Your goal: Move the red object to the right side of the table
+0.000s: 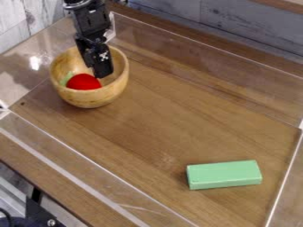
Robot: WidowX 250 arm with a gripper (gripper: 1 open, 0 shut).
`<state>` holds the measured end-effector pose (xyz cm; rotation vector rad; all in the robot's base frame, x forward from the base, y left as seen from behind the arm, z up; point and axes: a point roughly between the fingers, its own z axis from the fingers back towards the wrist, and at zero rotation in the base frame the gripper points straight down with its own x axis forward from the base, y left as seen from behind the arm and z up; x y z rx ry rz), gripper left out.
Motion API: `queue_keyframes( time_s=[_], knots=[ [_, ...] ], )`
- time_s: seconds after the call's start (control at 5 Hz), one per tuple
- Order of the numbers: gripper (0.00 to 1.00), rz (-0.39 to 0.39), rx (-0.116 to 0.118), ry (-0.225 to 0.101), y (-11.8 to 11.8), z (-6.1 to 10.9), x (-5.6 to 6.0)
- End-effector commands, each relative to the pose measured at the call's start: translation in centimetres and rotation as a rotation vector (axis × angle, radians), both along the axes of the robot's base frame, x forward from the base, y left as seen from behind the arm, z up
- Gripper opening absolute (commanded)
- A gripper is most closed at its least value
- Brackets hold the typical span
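Fruit lies in the bowl at far left, not yet grasped. Gripper hangs over it with jaws open; the carry to the right of the table remains.

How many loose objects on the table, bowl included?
3: wooden bowl at far left, red object inside it under the open claw, green block near the right front. None seem hidden.

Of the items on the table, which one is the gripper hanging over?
The wooden bowl at far left, with the red toy fruit inside it. The open gripper hangs over it; the green block lies far off at lower right.
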<state>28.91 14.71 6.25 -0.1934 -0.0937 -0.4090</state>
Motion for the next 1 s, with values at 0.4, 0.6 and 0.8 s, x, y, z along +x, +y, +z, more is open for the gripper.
queue_keyframes(
  time_s=[0.4,0.6,0.8],
  knots=[
    [1.0,0.008,0.003,-0.039,1.2,1.7,-0.6],
    [1.0,0.073,-0.006,-0.037,1.6,2.9,-0.9],
    [1.0,0.041,-0.002,-0.026,1.6,1.9,-1.2]
  ],
)
